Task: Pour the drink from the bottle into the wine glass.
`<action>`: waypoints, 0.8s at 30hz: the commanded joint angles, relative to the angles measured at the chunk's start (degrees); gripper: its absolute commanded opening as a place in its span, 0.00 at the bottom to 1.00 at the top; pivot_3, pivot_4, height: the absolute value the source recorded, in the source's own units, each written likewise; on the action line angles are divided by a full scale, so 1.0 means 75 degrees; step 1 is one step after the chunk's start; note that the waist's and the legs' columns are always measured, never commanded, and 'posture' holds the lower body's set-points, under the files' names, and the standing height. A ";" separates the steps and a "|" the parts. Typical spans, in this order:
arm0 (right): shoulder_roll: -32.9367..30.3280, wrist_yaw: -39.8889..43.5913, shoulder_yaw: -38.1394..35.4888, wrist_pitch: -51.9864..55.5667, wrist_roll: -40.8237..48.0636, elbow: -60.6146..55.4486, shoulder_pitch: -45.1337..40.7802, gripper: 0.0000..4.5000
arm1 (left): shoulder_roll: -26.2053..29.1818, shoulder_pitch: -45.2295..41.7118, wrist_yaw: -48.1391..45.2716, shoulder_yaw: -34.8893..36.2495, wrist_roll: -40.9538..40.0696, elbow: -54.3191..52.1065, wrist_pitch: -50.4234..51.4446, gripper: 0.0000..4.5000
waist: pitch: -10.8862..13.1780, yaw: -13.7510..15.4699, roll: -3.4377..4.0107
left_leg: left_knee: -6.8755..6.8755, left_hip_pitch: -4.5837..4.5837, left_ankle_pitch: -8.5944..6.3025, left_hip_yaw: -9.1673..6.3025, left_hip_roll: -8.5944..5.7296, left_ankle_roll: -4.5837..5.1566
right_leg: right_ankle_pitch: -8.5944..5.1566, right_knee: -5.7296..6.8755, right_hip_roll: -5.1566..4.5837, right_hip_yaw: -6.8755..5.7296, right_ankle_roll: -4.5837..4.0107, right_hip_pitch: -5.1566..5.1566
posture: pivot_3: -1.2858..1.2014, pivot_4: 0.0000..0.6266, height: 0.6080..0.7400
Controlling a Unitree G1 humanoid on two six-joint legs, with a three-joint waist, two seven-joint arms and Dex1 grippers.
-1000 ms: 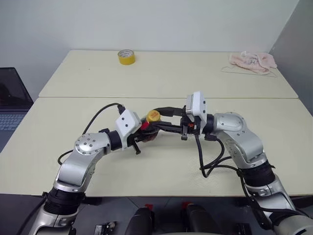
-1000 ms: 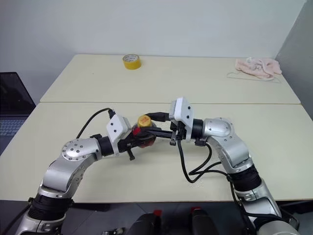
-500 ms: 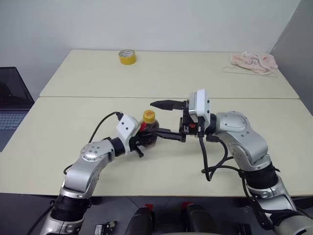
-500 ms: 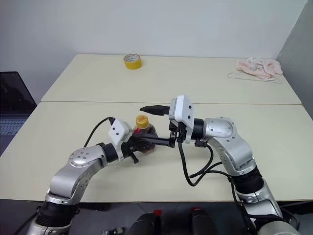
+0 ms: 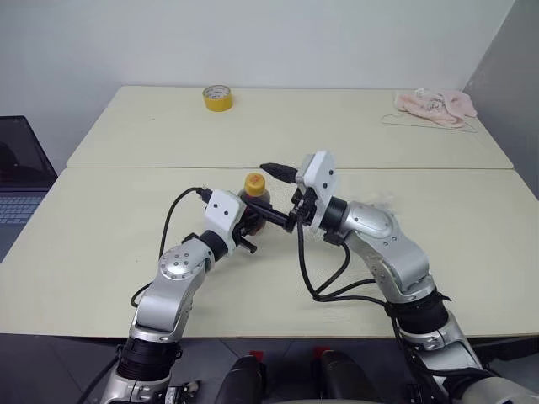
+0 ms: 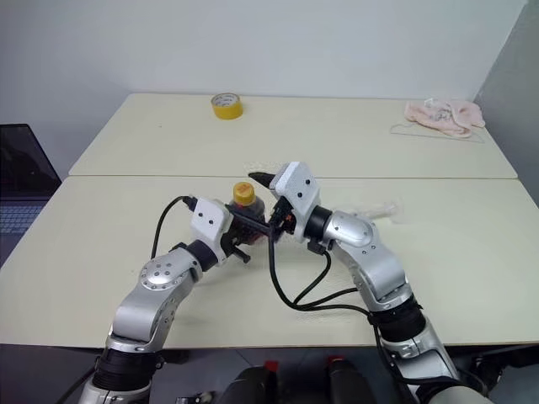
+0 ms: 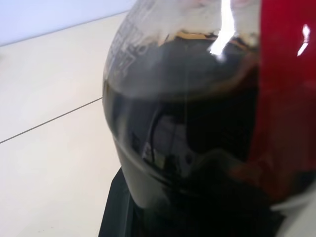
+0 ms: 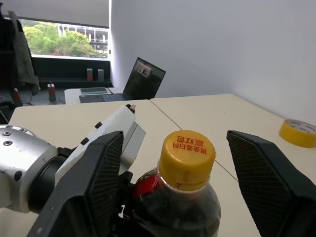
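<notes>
Between the spread fingers of the right pincer (image 8: 197, 197), newly parted and astride the yellow cap (image 8: 189, 158): bottle (image 5: 253, 209), upright above counter (image 5: 101, 236), clamped by left pincer (image 5: 244, 231); uncapping pending, likely.

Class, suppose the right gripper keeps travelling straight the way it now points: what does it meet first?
Most likely the yellow-orange screw cap of the small clear plastic bottle. The right gripper stands open, one black finger on either side of the cap, which is directly ahead; how near cannot be told.
</notes>
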 commanded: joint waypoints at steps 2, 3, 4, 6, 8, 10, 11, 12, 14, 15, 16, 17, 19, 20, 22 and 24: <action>0.0223 -0.0369 -0.0183 -0.0056 -0.0118 0.0077 -0.0168 0.79 | 0.0012 -0.0177 0.0026 0.0067 0.0104 -0.0251 -0.0343 0.15 | 0.0000 -0.0001 0.0000 | 0.0000 0.0000 0.0000 0.0001 0.0000 0.0000 | 0.0000 -0.0001 0.0000 0.0002 0.0000 0.0001 | 0.52 0.24 1.00; 0.0245 -0.0417 -0.0191 -0.0094 -0.0158 0.0136 -0.0189 0.79 | 0.0006 -0.0169 0.0022 0.0066 0.0115 -0.0243 -0.0358 0.15 | 0.0000 -0.0002 0.0000 | 0.0000 0.0000 0.0000 0.0001 -0.0001 0.0000 | 0.0000 -0.0001 0.0000 0.0002 0.0000 0.0001 | 0.52 0.24 1.00; 0.0254 -0.0452 -0.0192 -0.0117 -0.0185 0.0179 -0.0205 0.79 | 0.0000 -0.0162 0.0017 0.0066 0.0126 -0.0237 -0.0371 0.15 | 0.0000 -0.0002 0.0000 | 0.0000 0.0000 0.0000 0.0001 -0.0001 0.0000 | 0.0000 -0.0001 0.0000 0.0001 0.0000 0.0001 | 0.52 0.24 1.00; 0.0280 -0.0574 -0.0233 -0.0139 -0.0229 0.0265 -0.0229 0.79 | -0.0007 -0.0138 0.0005 0.0064 0.0145 -0.0254 -0.0377 0.15 | 0.0000 -0.0002 0.0000 | 0.0000 0.0000 0.0000 0.0001 -0.0001 0.0000 | 0.0000 -0.0001 0.0000 0.0001 0.0000 0.0001 | 0.52 0.24 1.00; 0.0274 -0.0616 -0.0275 -0.0138 -0.0231 0.0288 -0.0226 0.79 | 0.0003 -0.0114 -0.0007 0.0068 0.0159 -0.0271 -0.0385 0.15 | 0.0000 -0.0003 0.0000 | 0.0000 0.0000 0.0000 0.0001 -0.0001 0.0000 | 0.0000 0.0000 0.0000 0.0001 0.0000 0.0000 | 0.52 0.24 1.00; 0.0284 -0.0619 -0.0339 -0.0109 -0.0187 0.0264 -0.0200 0.79 | 0.0017 -0.0101 -0.0016 0.0083 0.0169 -0.0271 -0.0395 0.15 | 0.0000 -0.0004 0.0000 | 0.0000 0.0000 0.0000 0.0001 -0.0001 0.0000 | 0.0000 -0.0001 0.0000 0.0001 0.0000 0.0000 | 0.52 0.24 1.00; 0.0280 -0.0619 -0.0371 -0.0107 -0.0177 0.0244 -0.0189 0.79 | 0.0021 -0.0098 -0.0015 0.0097 0.0171 -0.0266 -0.0397 0.15 | 0.0000 -0.0005 0.0000 | 0.0000 0.0000 0.0000 0.0001 -0.0001 0.0000 | 0.0000 -0.0001 0.0000 0.0001 0.0000 0.0000 | 0.52 0.24 1.00; 0.0334 -0.0640 -0.0467 -0.0041 -0.0054 0.0199 -0.0166 0.79 | 0.0028 -0.0095 -0.0014 0.0108 0.0174 -0.0260 -0.0397 0.15 | 0.0000 -0.0005 0.0000 | 0.0000 0.0000 0.0000 0.0001 -0.0001 0.0000 | 0.0000 0.0000 0.0000 0.0001 0.0000 0.0001 | 0.52 0.24 1.00; 0.0353 -0.0590 -0.0543 -0.0046 0.0069 0.0125 -0.0145 0.79 | 0.0040 -0.0093 -0.0019 0.0120 0.0182 -0.0226 -0.0417 0.15 | 0.0000 -0.0005 0.0000 | 0.0000 0.0000 0.0000 0.0000 -0.0001 0.0000 | 0.0000 0.0000 0.0000 0.0001 0.0000 0.0000 | 0.52 0.24 1.00; 0.0351 -0.0535 -0.0570 -0.0033 0.0164 0.0047 -0.0122 0.79 | 0.0045 -0.0091 -0.0018 0.0122 0.0188 -0.0216 -0.0421 0.15 | 0.0000 -0.0006 0.0000 | 0.0000 0.0000 0.0000 0.0000 -0.0001 0.0000 | 0.0000 0.0000 0.0000 0.0000 0.0000 0.0000 | 0.52 0.24 1.00; 0.0319 -0.0469 -0.0563 -0.0071 0.0208 -0.0026 -0.0103 0.79 | 0.0047 -0.0091 -0.0017 0.0124 0.0187 -0.0209 -0.0424 0.15 | 0.0000 -0.0006 0.0000 | 0.0000 0.0000 0.0000 0.0001 -0.0001 0.0000 | 0.0000 0.0000 0.0000 0.0001 0.0000 0.0000 | 0.52 0.24 1.00; 0.0285 -0.0414 -0.0549 -0.0104 0.0247 -0.0108 -0.0081 0.79 | 0.0047 -0.0090 -0.0013 0.0124 0.0187 -0.0204 -0.0428 0.15 | 0.0000 -0.0005 0.0000 | 0.0000 0.0000 0.0000 0.0001 -0.0001 0.0000 | 0.0000 0.0000 0.0000 0.0002 0.0000 0.0001 | 0.52 0.24 1.00; 0.0252 -0.0382 -0.0521 -0.0121 0.0269 -0.0207 -0.0059 0.79 | 0.0057 -0.0086 -0.0013 0.0130 0.0184 -0.0204 -0.0430 0.15 | 0.0000 -0.0005 0.0000 | 0.0000 0.0000 0.0000 0.0000 -0.0001 0.0001 | 0.0000 -0.0001 0.0000 0.0001 0.0000 0.0001 | 0.52 0.24 1.00; 0.0239 -0.0387 -0.0513 -0.0129 0.0252 -0.0219 -0.0062 0.79 | 0.0057 -0.0085 -0.0010 0.0134 0.0179 -0.0204 -0.0427 0.15 | 0.0000 -0.0005 0.0000 | 0.0000 0.0000 0.0000 0.0001 -0.0001 0.0001 | 0.0000 -0.0001 0.0000 0.0001 0.0000 0.0001 | 0.52 0.24 1.00; 0.0239 -0.0447 -0.0524 -0.0128 0.0201 -0.0198 -0.0059 0.79 | 0.0056 -0.0087 -0.0005 0.0136 0.0177 -0.0197 -0.0428 0.15 | 0.0000 -0.0005 0.0000 | 0.0000 0.0000 0.0000 0.0000 -0.0001 0.0001 | 0.0000 0.0000 0.0000 0.0001 0.0000 0.0001 | 0.52 0.24 1.00; 0.0183 -0.0501 -0.0489 -0.0172 0.0033 -0.0088 -0.0068 0.79 | 0.0053 -0.0091 0.0000 0.0139 0.0176 -0.0191 -0.0432 0.15 | 0.0000 -0.0005 0.0000 | 0.0000 0.0001 0.0000 -0.0001 -0.0001 0.0001 | 0.0000 0.0001 0.0000 -0.0001 0.0000 0.0000 | 0.52 0.24 1.00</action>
